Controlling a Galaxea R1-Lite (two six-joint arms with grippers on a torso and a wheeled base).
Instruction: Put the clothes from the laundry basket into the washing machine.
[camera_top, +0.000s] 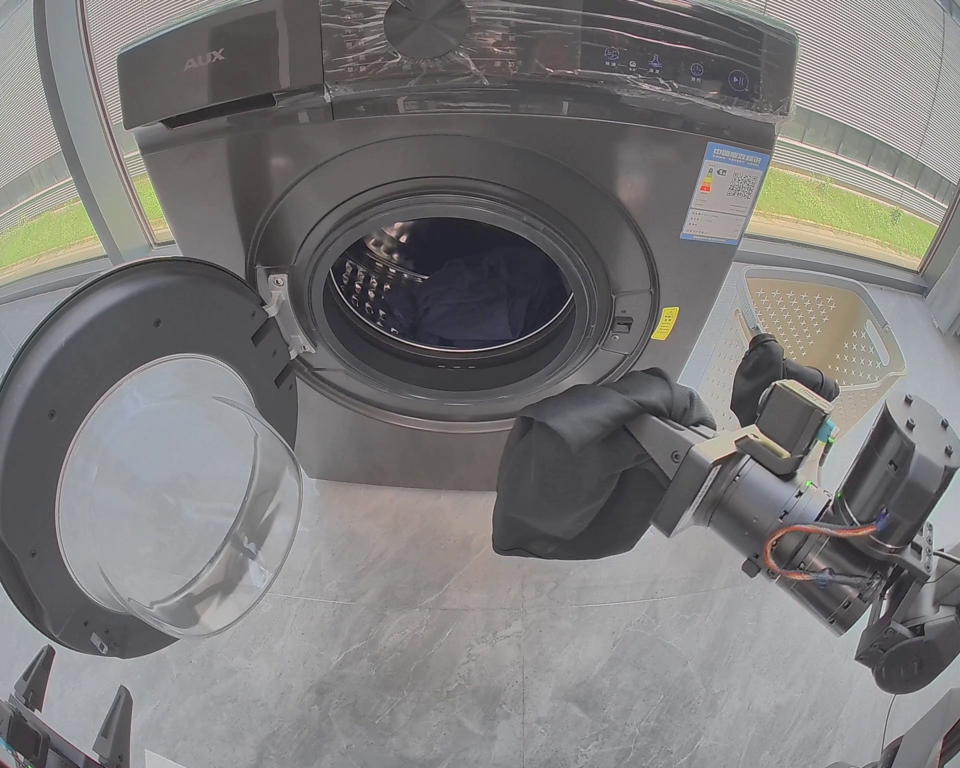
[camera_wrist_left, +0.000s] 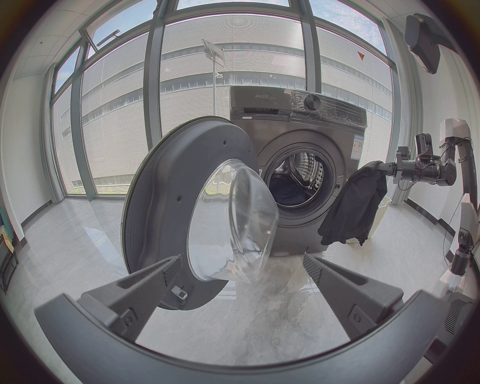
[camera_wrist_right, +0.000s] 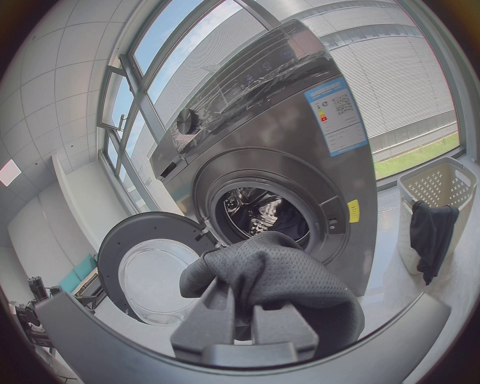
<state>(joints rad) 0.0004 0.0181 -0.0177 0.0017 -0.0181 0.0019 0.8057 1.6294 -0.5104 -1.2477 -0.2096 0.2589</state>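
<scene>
Right gripper (camera_wrist_right: 243, 300) fingertips buried in fabric in head view; wrist view: clamped on black mesh garment (camera_top: 570, 470), hanging mid-air just in front of grey front-loading washing machine (camera_top: 480, 160), below porthole. In drum: dark laundry (camera_top: 470, 295), piece count unreadable. White perforated plastic laundry basket (camera_top: 830, 320) part-hidden behind arm. Garments outside drum: 2, second black one (camera_wrist_right: 432, 235) draped over basket rim. Round door (camera_top: 130, 330) wide open. Left gripper (camera_wrist_left: 241, 259) spread wide, empty.
</scene>
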